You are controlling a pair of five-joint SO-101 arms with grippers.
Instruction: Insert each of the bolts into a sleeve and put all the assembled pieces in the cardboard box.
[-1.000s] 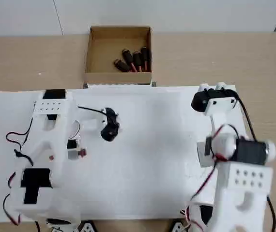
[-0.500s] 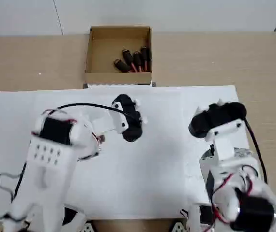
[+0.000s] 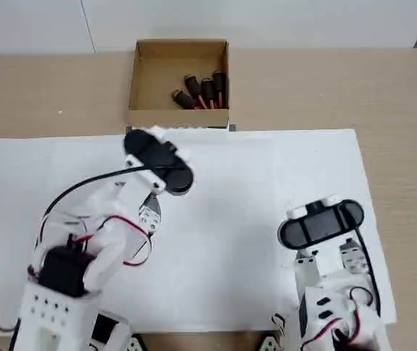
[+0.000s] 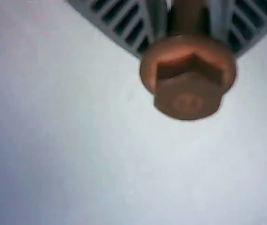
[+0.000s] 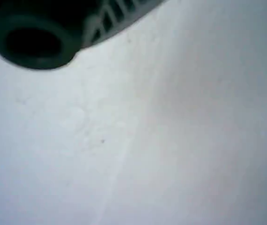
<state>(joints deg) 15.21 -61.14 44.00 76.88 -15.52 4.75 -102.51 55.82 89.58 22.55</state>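
Only the right arm has been drawn back toward the near edge of the white sheet (image 3: pixel 252 219) since half a second ago. The right arm (image 3: pixel 318 223) is now found closest to that edge, where before it hung farther up the sheet. In its wrist view the right gripper (image 5: pixel 54 21) is seen clenched on a black sleeve (image 5: pixel 33 44), whose round open end is turned to the camera above the sheet. The left arm (image 3: pixel 157 157) has been swung to the left. Its left gripper (image 4: pixel 188 14) is closed on a reddish-brown bolt (image 4: pixel 188 79), which is held by the shank between ribbed grey fingers (image 4: pixel 119 18), its hexagonal flanged head hanging over the sheet. Farthest off, on the wooden table (image 3: pixel 47 88), the cardboard box (image 3: pixel 137 73) is unmoved, and four assembled pieces (image 3: pixel 201 90) are laid together in its right half.
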